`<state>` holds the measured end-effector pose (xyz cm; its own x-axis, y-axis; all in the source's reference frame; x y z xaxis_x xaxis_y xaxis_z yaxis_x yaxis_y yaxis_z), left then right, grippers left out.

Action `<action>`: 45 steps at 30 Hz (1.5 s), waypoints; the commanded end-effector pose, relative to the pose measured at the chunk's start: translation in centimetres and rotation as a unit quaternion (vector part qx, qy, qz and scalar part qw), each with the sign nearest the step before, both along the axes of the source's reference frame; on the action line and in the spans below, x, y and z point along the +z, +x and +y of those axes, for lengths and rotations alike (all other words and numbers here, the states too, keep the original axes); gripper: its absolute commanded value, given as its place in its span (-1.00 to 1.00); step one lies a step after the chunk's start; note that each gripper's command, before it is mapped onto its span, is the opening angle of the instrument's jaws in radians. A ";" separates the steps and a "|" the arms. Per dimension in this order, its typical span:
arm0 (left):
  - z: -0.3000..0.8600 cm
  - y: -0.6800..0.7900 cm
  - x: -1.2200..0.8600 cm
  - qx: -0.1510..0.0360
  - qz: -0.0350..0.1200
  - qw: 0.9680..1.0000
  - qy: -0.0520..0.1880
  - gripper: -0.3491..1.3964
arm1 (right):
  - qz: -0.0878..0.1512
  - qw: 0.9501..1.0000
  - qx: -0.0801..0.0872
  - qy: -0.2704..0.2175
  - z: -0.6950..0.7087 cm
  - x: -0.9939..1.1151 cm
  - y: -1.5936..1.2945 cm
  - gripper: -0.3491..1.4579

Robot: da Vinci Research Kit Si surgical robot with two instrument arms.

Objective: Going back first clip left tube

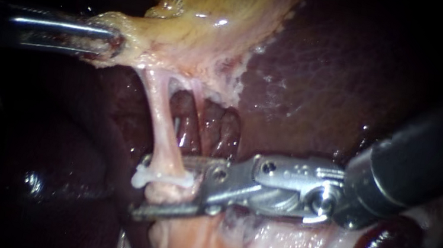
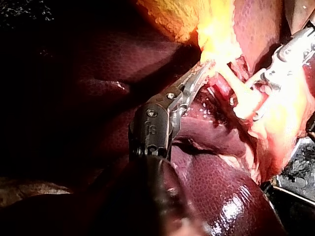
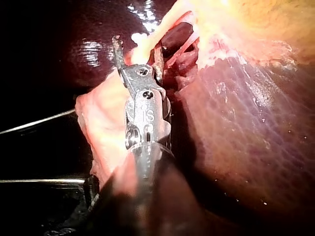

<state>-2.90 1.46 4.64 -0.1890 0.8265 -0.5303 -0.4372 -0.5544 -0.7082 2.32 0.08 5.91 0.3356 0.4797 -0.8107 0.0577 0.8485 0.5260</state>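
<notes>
The pale pink left tube [image 1: 161, 120] runs steeply from the yellowish gallbladder [image 1: 215, 15] down to the pale fatty tissue [image 1: 195, 245], leaning slightly rightward. One whitish clip [image 1: 161, 177] lies crosswise near its lower end. A thinner second tube [image 1: 197, 108] stands just beside it. Of the two metal instruments, the right instrument [image 1: 146, 188] has its jaws gaping around the clipped stretch, gripping nothing. The left instrument [image 1: 115, 43] has its jaws clamped on the gallbladder's pale edge.

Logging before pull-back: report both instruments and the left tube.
Left instrument shut on gallbladder. Right instrument open, jaws astride left tube. White clip across the tube between them. Nothing seen blocking withdrawal.
</notes>
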 end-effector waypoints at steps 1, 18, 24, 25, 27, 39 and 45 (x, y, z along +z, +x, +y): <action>0.00 0.00 0.00 0.000 0.000 1.000 0.000 -1.00 | -0.002 1.000 0.004 -0.005 0.05 -0.02 -0.03 -0.06; 0.00 0.01 0.02 0.001 0.000 1.000 -0.001 -1.00 | 0.014 0.997 -0.010 -0.075 0.28 -0.34 -1.24 -0.06; 0.00 0.01 0.02 0.001 0.000 1.000 -0.001 -1.00 | 0.017 0.997 -0.014 -0.080 0.40 -0.47 -1.60 -0.06; 0.00 0.01 0.03 0.001 0.000 1.000 -0.001 -1.00 | 0.017 0.996 -0.012 -0.082 0.43 -0.48 -1.63 -0.06; 0.00 0.01 0.03 0.001 0.000 1.000 -0.001 -1.00 | 0.016 0.997 -0.011 -0.081 0.45 -0.50 -1.67 -0.06; 0.08 -0.18 0.18 -0.003 0.002 1.000 -0.002 -1.00 | 0.015 0.997 -0.010 -0.081 0.47 -0.50 -1.72 -0.06; 0.11 -0.33 0.38 -0.002 0.001 1.000 -0.003 -1.00 | 0.015 0.997 -0.010 -0.081 0.47 -0.49 -1.73 -0.06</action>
